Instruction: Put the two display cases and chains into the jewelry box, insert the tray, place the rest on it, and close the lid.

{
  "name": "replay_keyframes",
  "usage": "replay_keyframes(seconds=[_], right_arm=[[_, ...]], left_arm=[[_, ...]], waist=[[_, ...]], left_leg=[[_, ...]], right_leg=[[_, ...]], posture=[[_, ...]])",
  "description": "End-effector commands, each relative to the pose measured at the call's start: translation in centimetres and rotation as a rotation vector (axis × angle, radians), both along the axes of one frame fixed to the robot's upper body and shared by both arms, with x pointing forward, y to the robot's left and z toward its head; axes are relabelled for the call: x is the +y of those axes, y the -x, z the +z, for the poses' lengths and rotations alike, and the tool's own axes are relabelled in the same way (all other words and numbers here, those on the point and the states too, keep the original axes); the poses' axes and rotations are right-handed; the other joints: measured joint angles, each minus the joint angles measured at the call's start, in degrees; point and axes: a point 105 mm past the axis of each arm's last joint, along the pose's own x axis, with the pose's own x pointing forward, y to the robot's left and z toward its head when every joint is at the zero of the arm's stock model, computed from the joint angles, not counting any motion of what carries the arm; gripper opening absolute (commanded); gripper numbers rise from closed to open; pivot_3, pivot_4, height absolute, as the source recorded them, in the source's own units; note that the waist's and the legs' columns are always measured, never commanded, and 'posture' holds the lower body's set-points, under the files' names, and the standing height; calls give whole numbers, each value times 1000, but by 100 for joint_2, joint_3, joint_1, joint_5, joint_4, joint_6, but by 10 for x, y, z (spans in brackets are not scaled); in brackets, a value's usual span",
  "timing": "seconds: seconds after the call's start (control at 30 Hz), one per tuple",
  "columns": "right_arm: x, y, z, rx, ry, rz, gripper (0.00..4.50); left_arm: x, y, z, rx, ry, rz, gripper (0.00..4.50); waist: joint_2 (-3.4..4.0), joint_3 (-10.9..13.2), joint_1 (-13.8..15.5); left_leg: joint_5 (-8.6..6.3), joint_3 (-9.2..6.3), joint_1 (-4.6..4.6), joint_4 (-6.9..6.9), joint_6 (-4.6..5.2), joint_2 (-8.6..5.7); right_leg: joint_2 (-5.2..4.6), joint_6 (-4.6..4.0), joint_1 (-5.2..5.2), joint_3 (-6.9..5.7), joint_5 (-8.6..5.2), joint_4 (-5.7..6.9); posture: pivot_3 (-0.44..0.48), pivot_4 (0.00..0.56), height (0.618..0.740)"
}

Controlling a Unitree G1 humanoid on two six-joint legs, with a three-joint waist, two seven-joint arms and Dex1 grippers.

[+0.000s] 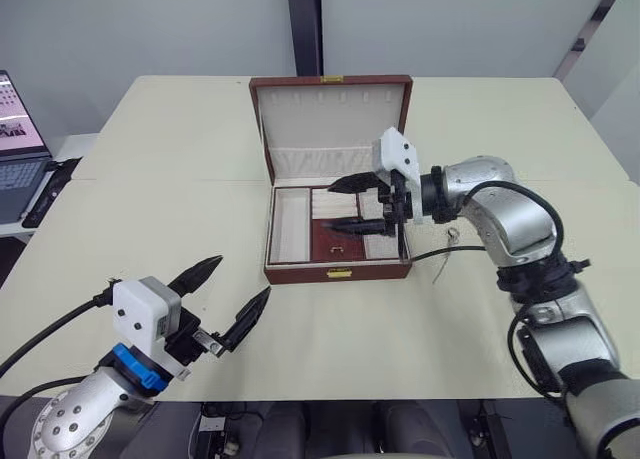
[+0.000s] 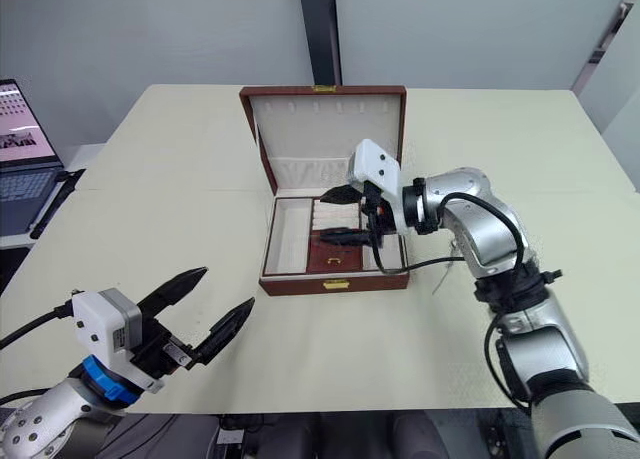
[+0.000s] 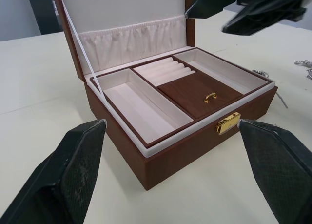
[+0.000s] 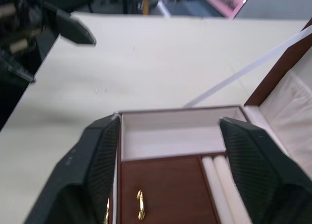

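The right gripper [image 1: 352,203] hangs over the right half of the open jewelry box [image 1: 338,271], its two black fingers spread apart and holding nothing, one above the other as seen from the head, pointing left across the box. Below it, the tray [image 3: 181,98] is seated inside the box: a cream-lined compartment on the left, another on the right, a row of cream ring rolls at the far middle, and a brown middle panel [image 3: 200,90] with a small gold fitting [image 3: 210,97] at the near middle. All the tray's compartments look bare. The lid [image 1: 330,114] stands upright at the far side of the box, its cream lining showing a gathered pocket along the bottom, and a thin white ribbon runs from lid to box on the left. The gold front clasp [image 3: 228,122] sits on the box's near wall. On the table [image 1: 180,199] just right of the box, under the right arm, lies a small silvery chain [image 1: 452,237] beside a black cable. The left gripper [image 1: 226,299] hovers over the near left part of the table, well apart from the box, its fingers wide open and empty, pointing toward the box. A laptop [image 1: 18,149] sits at the far left, off the table.
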Motion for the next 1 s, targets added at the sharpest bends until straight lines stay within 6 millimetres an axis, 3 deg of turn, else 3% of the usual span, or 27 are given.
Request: replay_keyframes(seconds=[0.03, 0.17, 0.3, 0.57, 0.83, 0.93, 1.0], right_arm=[[-12, -13, -11, -2, -112, -48, 2120], [-14, -17, -41, 31, -59, -59, 1071], [-12, -15, -58, 50, 5, -52, 27], [-16, -15, -79, 65, 94, -73, 10], [-25, -18, -38, 56, -75, -80, 10], [-44, -18, -22, 54, -107, -105, 10], [-65, -18, -16, 59, -107, -146, 383]], left_arm=[[-4, -2, 6, -12, 1, -29, 4500], [-5, -5, 6, -12, 0, -40, 4500], [-4, -8, 7, -21, -2, -41, 4500], [-2, -10, 7, -20, -6, -48, 4500], [2, -16, 7, -13, -4, -50, 4500], [5, -21, 10, -2, 5, -54, 4500], [10, -24, 12, 15, -1, -57, 4500]], waist=[[0, 0, 6], [0, 0, 1], [0, 0, -44], [0, -1, -42], [0, 0, -36], [0, 0, -31], [0, 0, -17]], left_leg=[[0, 0, 0, 0, 0, 0], [0, 7, -1, -1, 0, 0], [0, 9, 1, -1, -1, 6], [1, 6, 3, -1, -1, 5], [1, 5, 2, -1, -1, 4], [1, 5, 0, -1, -1, 3], [1, 5, -1, -1, -1, 2]], right_leg=[[0, 0, 0, -1, 0, 0], [0, 0, -5, -1, 0, 1], [4, 0, -11, 1, 0, 13], [3, 0, -7, 1, 0, 12], [3, 0, -7, 1, 0, 12], [2, 0, -8, 1, 0, 11], [1, 0, -8, 0, 0, 10]], posture=[[0, 150, 740], [0, 150, 740], [0, 150, 740], [0, 150, 740], [0, 150, 740], [0, 150, 740], [0, 150, 740]])
